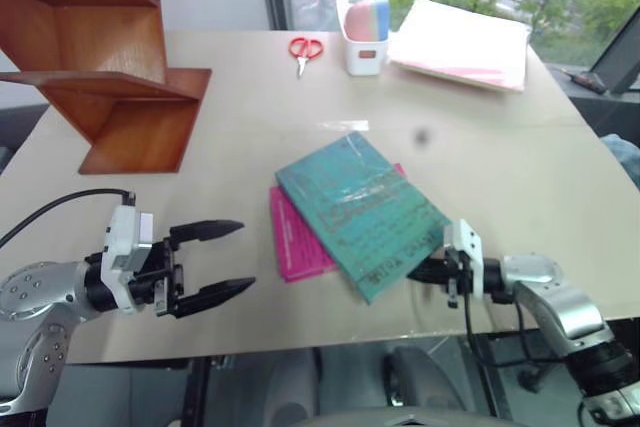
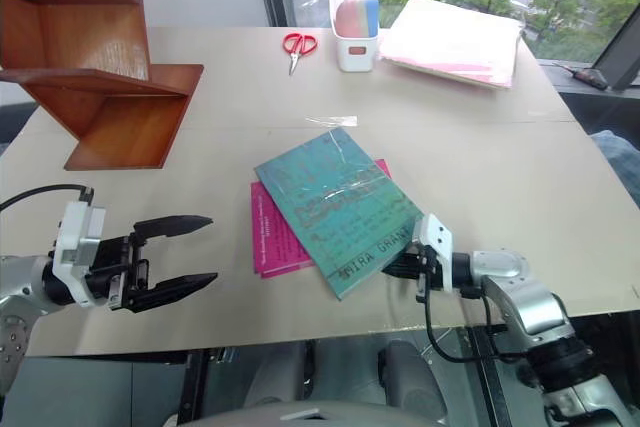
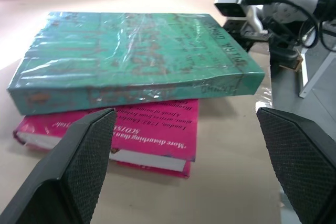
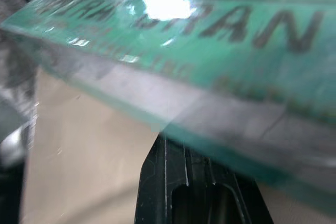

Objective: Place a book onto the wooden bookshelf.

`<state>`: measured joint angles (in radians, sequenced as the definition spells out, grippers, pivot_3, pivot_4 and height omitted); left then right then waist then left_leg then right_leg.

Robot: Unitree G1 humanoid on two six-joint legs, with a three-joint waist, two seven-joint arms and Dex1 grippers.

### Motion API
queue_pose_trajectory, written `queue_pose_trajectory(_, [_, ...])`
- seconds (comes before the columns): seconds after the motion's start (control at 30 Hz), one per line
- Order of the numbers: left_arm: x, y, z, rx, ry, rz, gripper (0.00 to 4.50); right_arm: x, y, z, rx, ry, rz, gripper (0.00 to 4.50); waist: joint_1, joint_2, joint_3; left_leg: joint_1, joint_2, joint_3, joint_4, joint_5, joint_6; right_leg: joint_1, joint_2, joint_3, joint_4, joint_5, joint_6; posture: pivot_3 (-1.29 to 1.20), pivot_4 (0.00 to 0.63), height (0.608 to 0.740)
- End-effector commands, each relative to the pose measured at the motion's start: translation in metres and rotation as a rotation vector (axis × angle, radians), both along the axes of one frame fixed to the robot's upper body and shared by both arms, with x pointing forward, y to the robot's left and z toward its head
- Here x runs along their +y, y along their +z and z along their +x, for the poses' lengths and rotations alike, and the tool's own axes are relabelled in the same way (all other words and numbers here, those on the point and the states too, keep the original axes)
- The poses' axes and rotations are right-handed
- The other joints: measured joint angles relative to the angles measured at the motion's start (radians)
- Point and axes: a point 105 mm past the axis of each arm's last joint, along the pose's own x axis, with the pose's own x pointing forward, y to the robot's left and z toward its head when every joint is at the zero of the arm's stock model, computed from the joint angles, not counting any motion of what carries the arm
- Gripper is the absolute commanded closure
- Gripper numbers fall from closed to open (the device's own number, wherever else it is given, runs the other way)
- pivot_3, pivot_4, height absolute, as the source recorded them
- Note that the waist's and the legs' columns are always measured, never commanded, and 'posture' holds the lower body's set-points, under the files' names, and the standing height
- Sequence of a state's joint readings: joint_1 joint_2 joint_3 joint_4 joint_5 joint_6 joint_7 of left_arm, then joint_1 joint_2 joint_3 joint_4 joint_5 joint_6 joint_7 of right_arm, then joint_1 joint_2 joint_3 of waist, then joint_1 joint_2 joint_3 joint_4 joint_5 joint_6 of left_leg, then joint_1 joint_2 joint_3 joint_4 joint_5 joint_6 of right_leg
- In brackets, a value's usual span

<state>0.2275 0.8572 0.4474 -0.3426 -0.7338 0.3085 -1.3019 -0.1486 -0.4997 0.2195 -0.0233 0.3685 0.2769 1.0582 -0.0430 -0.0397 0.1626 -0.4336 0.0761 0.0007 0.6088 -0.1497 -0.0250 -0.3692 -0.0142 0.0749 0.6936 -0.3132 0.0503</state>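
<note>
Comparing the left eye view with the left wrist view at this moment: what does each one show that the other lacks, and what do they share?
Left eye view alone: the wooden bookshelf, red scissors, a white holder and a pale paper stack at the table's far end.

Left wrist view alone: the pages along the pink book's edge and the lettering on its cover.

Both: the teal book lying on the pink book, the open left gripper, and the shut right gripper at the teal book's near corner.

The book [image 1: 360, 209] covers most of the pink book [image 1: 298, 239]. The bookshelf [image 1: 90, 57] is cut off at the frame's top and left. The right fingers [image 4: 202, 192] sit under the book's blurred corner.
</note>
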Motion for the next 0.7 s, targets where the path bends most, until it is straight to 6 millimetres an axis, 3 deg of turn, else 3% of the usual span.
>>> queue_pose_trajectory(0.03, [-0.002, 0.011, -0.002, -0.043, -0.006, -0.001, 0.0, -0.002, -0.023, 0.002, 0.066, -0.054, -0.044, 4.45, -0.002, -0.002, -0.001, 0.005, 0.001, 0.001, 0.0, -0.002, -0.003, 0.004, -0.001, 0.0, 0.0, -0.001, 0.001, 0.0, 0.15, 0.74])
queue_pose_trajectory(0.27, [-0.002, 0.012, -0.001, -0.042, -0.007, 0.0, 0.0, 0.006, -0.027, 0.0, 0.092, -0.029, 0.044, 4.45, -0.002, -0.004, -0.003, 0.017, 0.011, 0.013, -0.004, -0.003, -0.005, 0.007, -0.021, -0.002, -0.003, -0.001, 0.001, 0.0, 0.15, 0.74])
queue_pose_trajectory(0.47, [0.002, 0.016, 0.005, -0.07, 0.034, -0.02, 0.0, 0.001, -0.022, 0.0, 0.082, -0.009, 0.175, 4.45, -0.002, -0.009, -0.007, 0.019, 0.017, 0.023, -0.011, -0.003, -0.005, 0.007, -0.021, -0.013, -0.015, 0.004, -0.007, 0.0, 0.15, 0.74])
queue_pose_trajectory(0.6, [0.006, 0.017, 0.01, -0.088, 0.069, -0.028, 0.0, -0.04, -0.021, -0.016, 0.115, 0.06, 0.207, 4.45, 0.004, -0.007, -0.006, 0.019, 0.015, 0.023, -0.012, -0.005, -0.007, 0.007, -0.021, -0.017, -0.015, 0.005, -0.007, 0.0, 0.15, 0.74])
queue_pose_trajectory(0.7, [0.004, 0.017, 0.01, -0.095, 0.071, -0.029, 0.0, -0.054, -0.027, -0.03, 0.13, 0.123, 0.168, 4.45, 0.027, -0.007, -0.006, 0.017, 0.012, 0.024, -0.012, -0.008, -0.003, 0.007, -0.021, -0.018, -0.018, 0.004, -0.006, 0.0, 0.15, 0.74])
